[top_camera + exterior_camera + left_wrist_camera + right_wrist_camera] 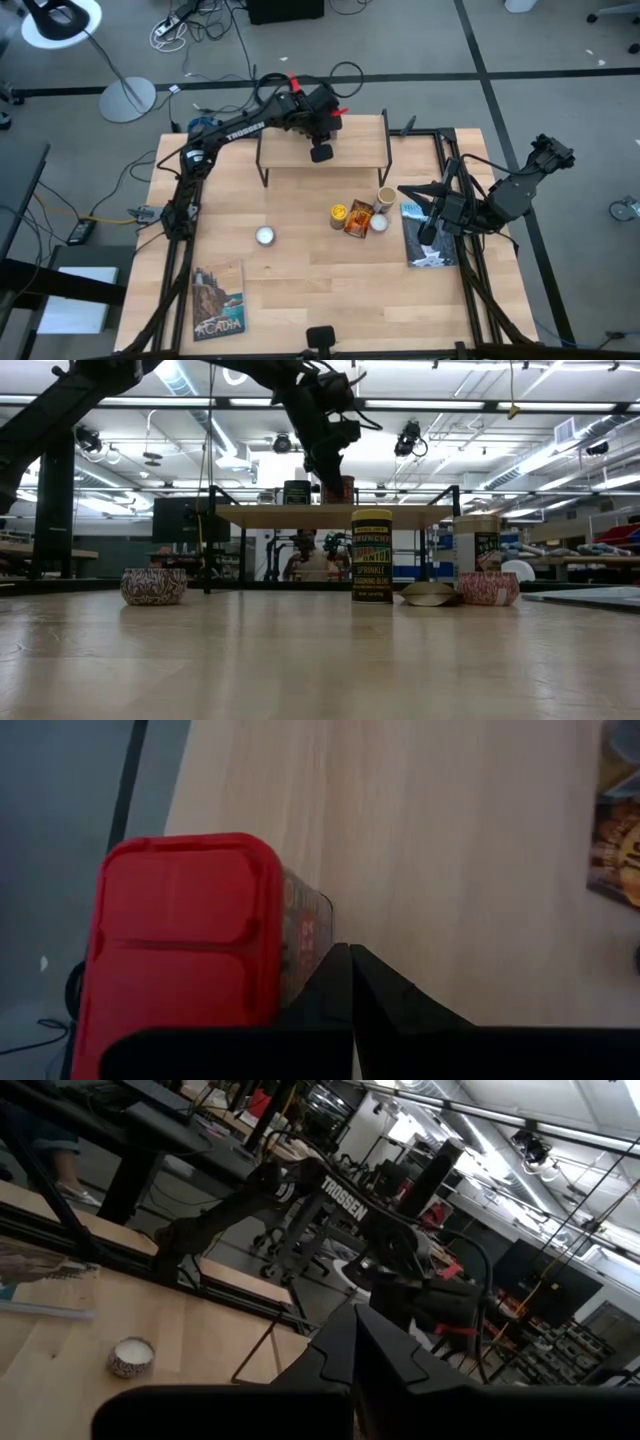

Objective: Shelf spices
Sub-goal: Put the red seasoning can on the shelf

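The shelf (285, 150) stands at the table's far middle. On its plank (420, 515) a dark tin (297, 492) and a red tin (180, 940) stand side by side. My left gripper (351, 970) is shut with nothing between its fingers; it slants down over the shelf, close beside the red tin. On the table in front stand a dark yellow-lidded jar (339, 214), an orange packet (357, 222), a tan jar (386, 197) and a small candle in a patterned cup. My right gripper (430, 225) waits shut at the right, above a book. My left gripper comes slanting down from above, and the outer side of one shut finger (325, 985) lies right beside the red tin's side wall (305, 935). Whether it touches the tin I cannot tell. The tin stands upright on the shelf.
A small white candle in a patterned cup stands left of the spices, and the low view shows another such candle at the right. One picture book (218, 300) lies at the near left and another (425, 240) at the right, under my right arm.
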Robot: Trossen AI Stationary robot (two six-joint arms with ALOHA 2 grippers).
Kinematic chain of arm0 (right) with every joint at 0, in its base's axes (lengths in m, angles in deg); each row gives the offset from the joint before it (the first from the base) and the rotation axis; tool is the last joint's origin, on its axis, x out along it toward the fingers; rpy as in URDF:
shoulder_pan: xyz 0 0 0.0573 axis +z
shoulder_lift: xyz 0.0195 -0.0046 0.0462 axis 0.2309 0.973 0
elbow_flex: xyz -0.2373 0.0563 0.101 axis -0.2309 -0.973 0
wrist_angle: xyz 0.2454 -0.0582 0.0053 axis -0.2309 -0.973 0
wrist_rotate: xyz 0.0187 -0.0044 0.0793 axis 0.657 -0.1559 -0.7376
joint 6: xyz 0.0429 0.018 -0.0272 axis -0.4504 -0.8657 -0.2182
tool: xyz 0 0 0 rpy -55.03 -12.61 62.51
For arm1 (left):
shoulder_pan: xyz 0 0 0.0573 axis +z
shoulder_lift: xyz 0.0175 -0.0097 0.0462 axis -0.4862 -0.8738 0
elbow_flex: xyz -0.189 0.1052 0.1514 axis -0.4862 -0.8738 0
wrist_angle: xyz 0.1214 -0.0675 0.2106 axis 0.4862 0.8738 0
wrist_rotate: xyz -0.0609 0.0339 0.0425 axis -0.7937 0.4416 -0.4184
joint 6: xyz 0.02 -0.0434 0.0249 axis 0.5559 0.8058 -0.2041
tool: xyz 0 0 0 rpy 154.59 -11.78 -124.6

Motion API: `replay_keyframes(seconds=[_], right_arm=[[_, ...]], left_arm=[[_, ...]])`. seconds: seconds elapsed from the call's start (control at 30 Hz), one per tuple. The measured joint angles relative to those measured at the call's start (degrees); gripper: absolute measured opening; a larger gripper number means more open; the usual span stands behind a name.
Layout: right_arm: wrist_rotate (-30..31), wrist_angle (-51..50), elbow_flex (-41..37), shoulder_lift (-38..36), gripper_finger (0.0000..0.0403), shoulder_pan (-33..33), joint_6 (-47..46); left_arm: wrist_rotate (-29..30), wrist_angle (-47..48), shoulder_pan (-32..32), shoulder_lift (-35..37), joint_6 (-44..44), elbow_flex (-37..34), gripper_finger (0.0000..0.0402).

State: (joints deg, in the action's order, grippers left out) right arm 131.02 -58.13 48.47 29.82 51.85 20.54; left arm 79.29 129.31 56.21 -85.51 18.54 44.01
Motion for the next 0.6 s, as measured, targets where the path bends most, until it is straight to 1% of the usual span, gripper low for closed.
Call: replay_keyframes(seconds=[0.23, 0.33, 0.6], right_arm=[[0.00, -0.01, 0.00, 0.01, 0.0006, -0.01, 0.00], [0.00, -0.02, -0.01, 0.02, 0.0004, -0.02, 0.00], [0.00, -0.04, -0.01, 0.02, 0.0006, -0.02, 0.00]], left_arm=[[1.03, -2.75, 0.74, 0.00, 0.00, -2.16, 0.0000], [1.08, -2.12, 1.22, 0.00, 0.00, -2.26, 0.0000], [1.55, -4.18, 1.97, 0.00, 0.00, -2.26, 0.0000]])
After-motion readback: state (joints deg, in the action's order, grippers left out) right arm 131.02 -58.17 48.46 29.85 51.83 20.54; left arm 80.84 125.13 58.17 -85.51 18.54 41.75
